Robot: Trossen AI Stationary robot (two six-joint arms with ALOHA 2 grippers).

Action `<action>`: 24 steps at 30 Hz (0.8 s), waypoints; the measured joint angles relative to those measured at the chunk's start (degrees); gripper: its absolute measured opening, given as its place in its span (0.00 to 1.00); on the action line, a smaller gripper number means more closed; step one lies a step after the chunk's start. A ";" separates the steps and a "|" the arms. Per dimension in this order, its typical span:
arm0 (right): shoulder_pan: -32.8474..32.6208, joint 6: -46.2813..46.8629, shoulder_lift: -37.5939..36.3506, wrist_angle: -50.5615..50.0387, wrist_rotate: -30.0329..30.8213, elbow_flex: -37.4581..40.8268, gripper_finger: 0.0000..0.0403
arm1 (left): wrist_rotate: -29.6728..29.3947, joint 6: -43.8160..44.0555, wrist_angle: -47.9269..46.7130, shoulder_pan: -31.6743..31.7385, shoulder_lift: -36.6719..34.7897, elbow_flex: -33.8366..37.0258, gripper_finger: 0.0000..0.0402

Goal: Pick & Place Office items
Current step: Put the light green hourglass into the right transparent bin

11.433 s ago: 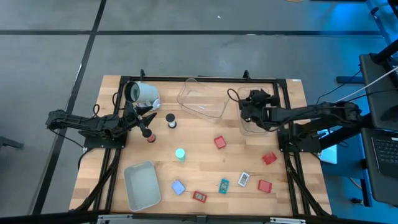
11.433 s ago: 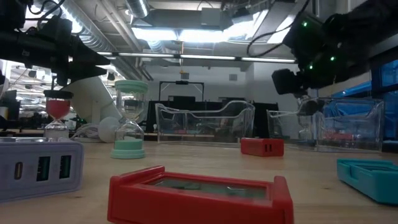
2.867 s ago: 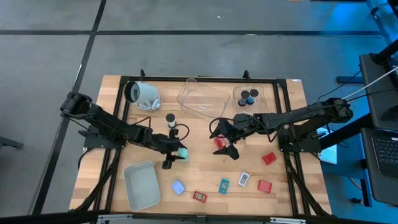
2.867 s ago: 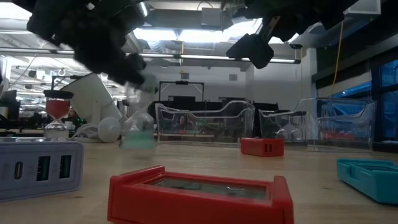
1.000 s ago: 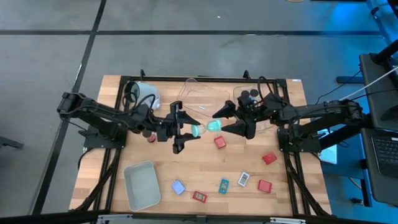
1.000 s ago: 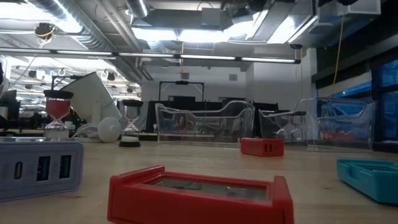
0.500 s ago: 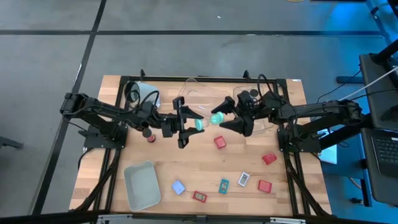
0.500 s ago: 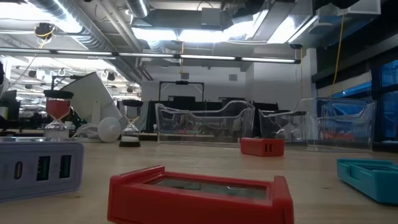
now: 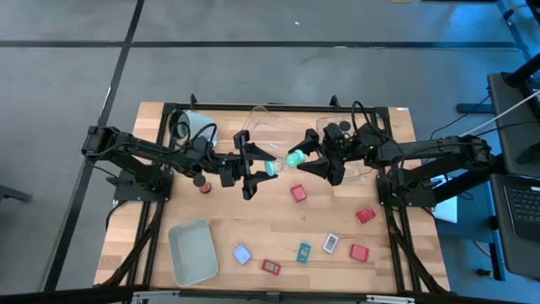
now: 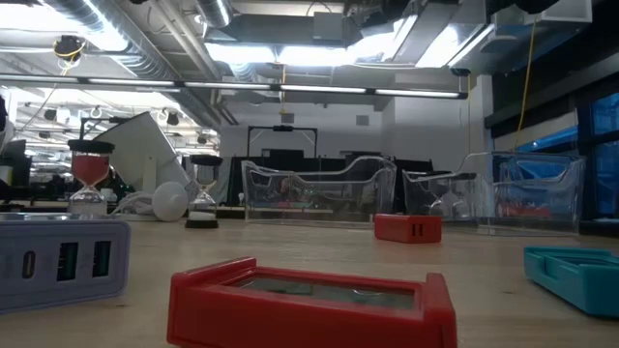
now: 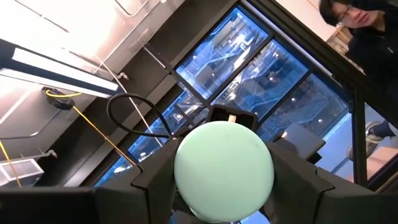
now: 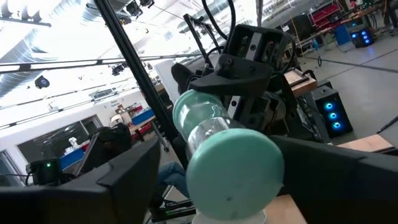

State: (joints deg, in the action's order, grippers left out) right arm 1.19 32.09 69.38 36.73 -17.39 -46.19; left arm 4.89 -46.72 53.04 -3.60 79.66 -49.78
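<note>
A teal-capped hourglass (image 9: 282, 162) hangs in the air over the table's middle, lying roughly level between my two arms. My left gripper (image 9: 260, 165) comes from the table's left and is shut on the hourglass's left cap (image 9: 270, 167). My right gripper (image 9: 305, 159) comes from the right and is open. Its fingers (image 12: 130, 177) stand on either side of the right cap (image 12: 233, 171), and a gap still shows beside one finger. Neither gripper shows in the low view. My left gripper pinches the rim of the hourglass's left cap (image 11: 224, 171) between its two fingers (image 11: 155, 183). The fingers come about level from the table's left, tipped slightly up, and lie along the hourglass. The hourglass sticks out past the fingertips toward my right gripper, lifted clear of the table.
A red-sand hourglass (image 9: 202, 182) and a dark one (image 10: 202, 198) stand on the table's left part. A large white cylinder (image 9: 196, 128) lies far left. Two clear bins (image 9: 274, 133) (image 9: 359, 135) stand at the far edge. A grey-white bin (image 9: 192, 252), red blocks (image 9: 298, 192) and small cards (image 9: 303, 251) lie nearer.
My left gripper has carried the teal hourglass a little toward the far right, so its free cap now sits between my right gripper's fingers. The right gripper has risen and moved sideways, and its fingers are wider apart than before.
</note>
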 joint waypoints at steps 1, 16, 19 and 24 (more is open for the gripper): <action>0.00 -0.02 0.00 0.04 0.00 0.00 0.71 | 0.07 -0.26 -0.02 0.00 0.00 0.00 0.50; -0.07 -1.04 -0.02 0.15 1.09 0.00 0.50 | 0.21 -0.77 0.09 -0.02 0.00 0.00 0.52; -0.07 -1.09 -0.02 0.15 1.31 0.00 0.53 | 0.36 -0.51 0.05 0.00 0.00 0.00 0.54; -0.07 -1.26 0.00 0.00 1.53 0.00 0.50 | 1.13 -0.39 -0.09 0.00 0.02 0.00 0.59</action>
State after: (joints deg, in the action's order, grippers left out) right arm 1.13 30.83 69.38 36.73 -15.86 -46.19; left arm 6.02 -47.11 52.95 -3.60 79.68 -49.78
